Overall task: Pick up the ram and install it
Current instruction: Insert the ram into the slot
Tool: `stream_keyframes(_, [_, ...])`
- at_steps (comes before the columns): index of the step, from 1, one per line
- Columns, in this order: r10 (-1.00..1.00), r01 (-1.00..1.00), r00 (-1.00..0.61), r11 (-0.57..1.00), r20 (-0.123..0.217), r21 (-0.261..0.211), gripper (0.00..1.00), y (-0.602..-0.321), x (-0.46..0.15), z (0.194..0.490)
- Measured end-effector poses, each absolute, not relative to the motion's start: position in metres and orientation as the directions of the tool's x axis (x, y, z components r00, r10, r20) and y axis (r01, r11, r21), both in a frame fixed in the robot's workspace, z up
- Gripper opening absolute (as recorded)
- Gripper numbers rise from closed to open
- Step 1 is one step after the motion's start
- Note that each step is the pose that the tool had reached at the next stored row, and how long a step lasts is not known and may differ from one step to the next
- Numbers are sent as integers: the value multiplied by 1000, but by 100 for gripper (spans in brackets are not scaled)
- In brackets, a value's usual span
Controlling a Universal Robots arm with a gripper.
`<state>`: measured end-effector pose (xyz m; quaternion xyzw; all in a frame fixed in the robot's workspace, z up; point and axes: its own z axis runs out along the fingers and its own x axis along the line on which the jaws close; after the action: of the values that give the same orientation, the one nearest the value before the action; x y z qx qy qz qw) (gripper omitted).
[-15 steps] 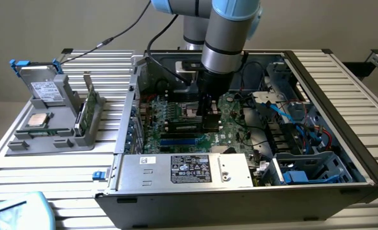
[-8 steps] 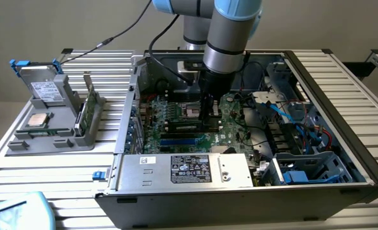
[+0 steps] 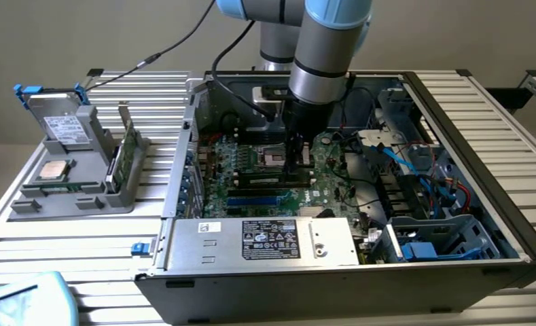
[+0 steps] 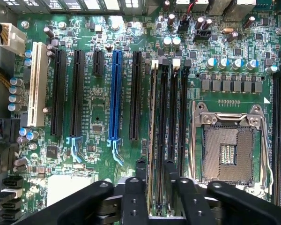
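The ram (image 4: 153, 131) is a long thin stick seen edge-on, standing in the memory slot nearest the black expansion slots on the green motherboard (image 4: 93, 103). My gripper (image 4: 155, 164) hangs straight above one end of it, in line with the stick. In the exterior view the gripper (image 3: 297, 163) reaches down into the open computer case (image 3: 485, 136), beside the empty processor socket (image 3: 277, 157). Whether it presses on the ram I cannot make out.
Three empty memory slots (image 4: 173, 117) lie between the ram and the socket (image 4: 227, 152). Outside the case, at the exterior view's left, a grey stand (image 3: 77, 197) holds an upright green board (image 3: 126, 159), a silver chip (image 3: 53, 170) and a drive with blue clips (image 3: 66, 125). The power supply (image 3: 259, 241) walls off the near side.
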<state>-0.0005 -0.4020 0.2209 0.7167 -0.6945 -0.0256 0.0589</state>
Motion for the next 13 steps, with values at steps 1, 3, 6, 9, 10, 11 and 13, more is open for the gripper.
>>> stream_keyframes(1, [-998,-992,34,-28,45,120,23,-402,0,221])
stream_keyframes(3, [-998,-992,34,-29,45,120,17,-402,0,221])
stream_keyframes(6, [-998,-992,34,-29,45,120,17,-402,0,221])
stream_keyframes(9, [-998,-992,34,-28,45,120,17,-402,0,221])
stream_keyframes(10, [-998,-992,34,-29,45,120,17,-402,0,221])
stream_keyframes(11, [-998,-992,34,-28,45,120,17,-402,0,221])
stream_keyframes(13, [-998,-992,34,-28,45,120,17,-402,0,221])
